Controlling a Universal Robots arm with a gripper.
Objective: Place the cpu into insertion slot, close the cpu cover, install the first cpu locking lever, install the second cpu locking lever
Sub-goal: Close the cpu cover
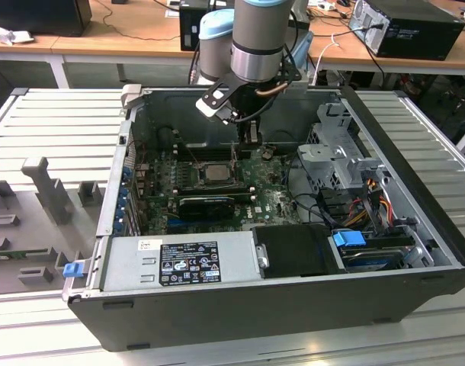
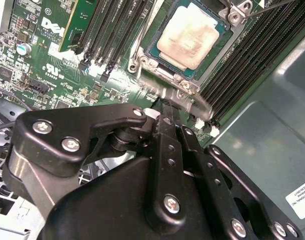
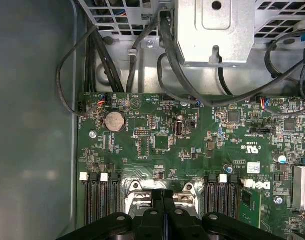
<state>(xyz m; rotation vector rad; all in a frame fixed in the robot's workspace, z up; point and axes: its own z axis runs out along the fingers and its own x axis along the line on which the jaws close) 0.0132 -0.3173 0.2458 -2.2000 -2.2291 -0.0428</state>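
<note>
I reach down into a large open computer case, a dark box of sheet metal lying on its side on the ribbed grey bench. Along the case's near wall in the exterior view sits a long grey power supply with a flat metal face. A perforated bare-steel drive cage stands toward the exterior view's right, and black cables loop down from it.

The green motherboard lies flat on the case floor, densely set with small parts. Long black memory slots run across it in parallel rows on both sides of the insertion slot, a square socket with a dull metal rim and screws at its corners.

The cpu lies flat in that slot. It is a thin square with rounded corners, its pale metal face up and smeared with brownish marks. Being square it has no long axis, and its edges run in line with the memory slots. The exterior view shows it near the middle of the board.

My pincer hangs just beside the slot's edge. Its matte black, bolted fingers are pressed together into one narrow bar, and its tip is next to a blurred strip of silvery metal. I cannot tell whether I touch it.

A round silver coin cell sits near the board's edge.
</note>
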